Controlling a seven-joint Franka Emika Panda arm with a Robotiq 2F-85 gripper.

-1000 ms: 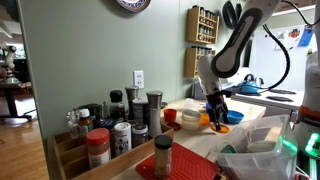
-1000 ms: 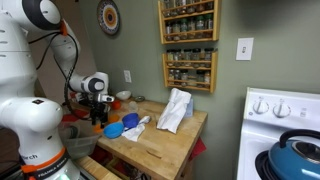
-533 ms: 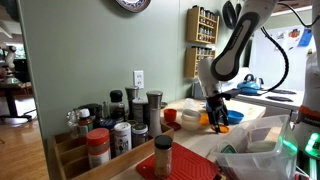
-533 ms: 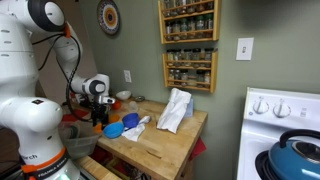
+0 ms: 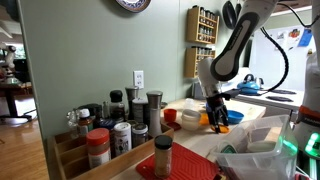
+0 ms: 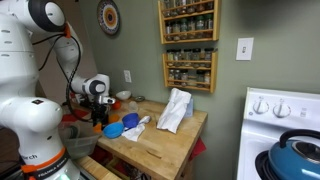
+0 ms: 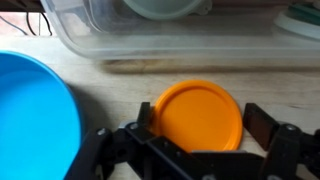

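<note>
Orange lid [image 7: 198,112] lies flat on the wooden counter [image 7: 110,85], just beside the blue bowl [image 7: 35,115]; my gripper [image 7: 197,125] straddles it, jaws wide, not clamped

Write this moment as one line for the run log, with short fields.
gripper: open | jaws: on both sides of orange plate | nearby: blue bowl, clear tub | surface: wooden counter

White rounded arm [image 6: 22,62] shells, black joint rings, black cable [image 6: 68,45] along the links, dark lettering [image 6: 22,158] on the base, black gripper [image 7: 197,125] with angular black linkage fingers [image 7: 260,124]
</note>
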